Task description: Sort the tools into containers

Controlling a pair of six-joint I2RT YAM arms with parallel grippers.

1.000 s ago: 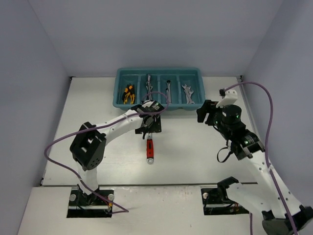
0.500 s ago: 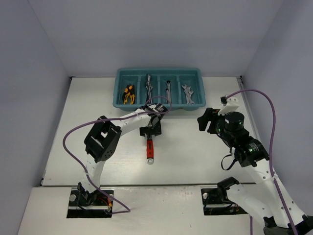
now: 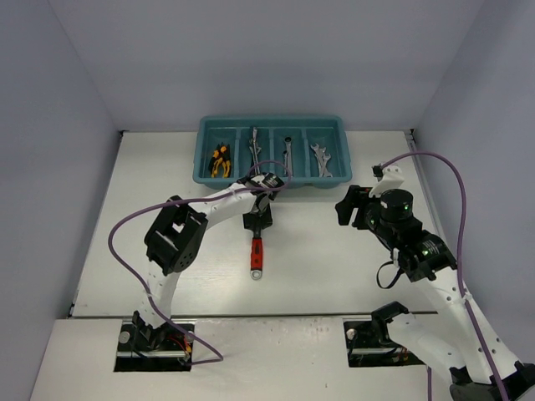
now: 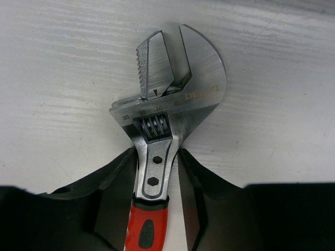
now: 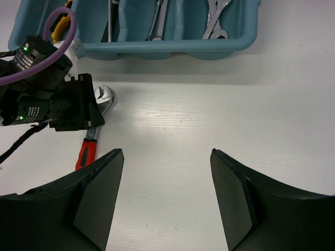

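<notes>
Your left pincer [image 4: 157, 157] is part open around the neck of the red-handled adjustable wrench [image 4: 167, 99] lying flat on the white desk [image 4: 63, 63], near the teal plastic tray [image 3: 272, 119]. Your right pincer [image 5: 166, 157] hangs released, empty.

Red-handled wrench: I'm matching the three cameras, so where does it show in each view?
Top external: red-handled wrench mid-table, on the near side of the teal tray, head under the left gripper.
Left wrist: centre frame, head up, shank between the jaws.
Right wrist: far left, red handle showing below the left gripper.
Shared landmark: the left gripper over its neck.
</notes>
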